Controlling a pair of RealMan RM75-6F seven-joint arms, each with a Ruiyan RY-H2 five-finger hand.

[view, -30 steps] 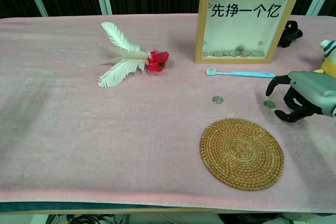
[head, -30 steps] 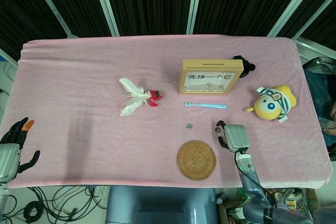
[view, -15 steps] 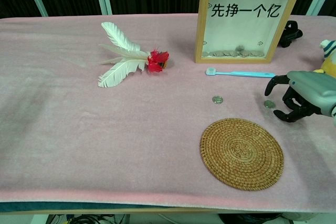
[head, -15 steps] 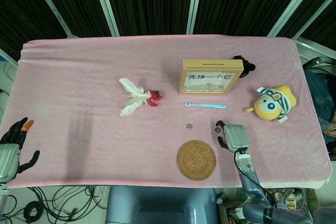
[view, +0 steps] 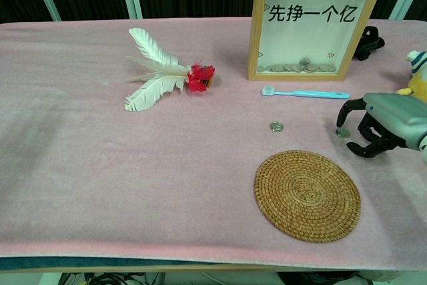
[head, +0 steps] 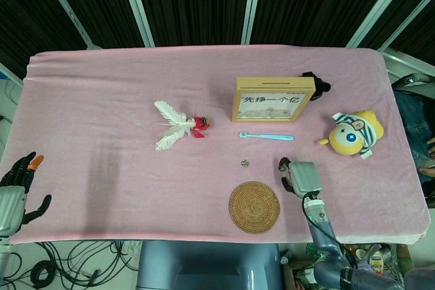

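My right hand hovers low over the pink cloth near the front right, with its fingers arched downward and apart. A small coin lies on the cloth just under one dark fingertip, and I cannot tell if they touch. A second coin lies free to the left of the first. My left hand hangs off the table's left edge with spread fingers, holding nothing. It shows only in the head view.
A round woven coaster lies in front of the coins. Behind them are a blue toothbrush and a wooden-framed coin box. White feathers with a red tip lie left. A plush toy sits right.
My right hand has shifted slightly left, and one finger has come down toward the coin beneath it. The left hand has stayed still.
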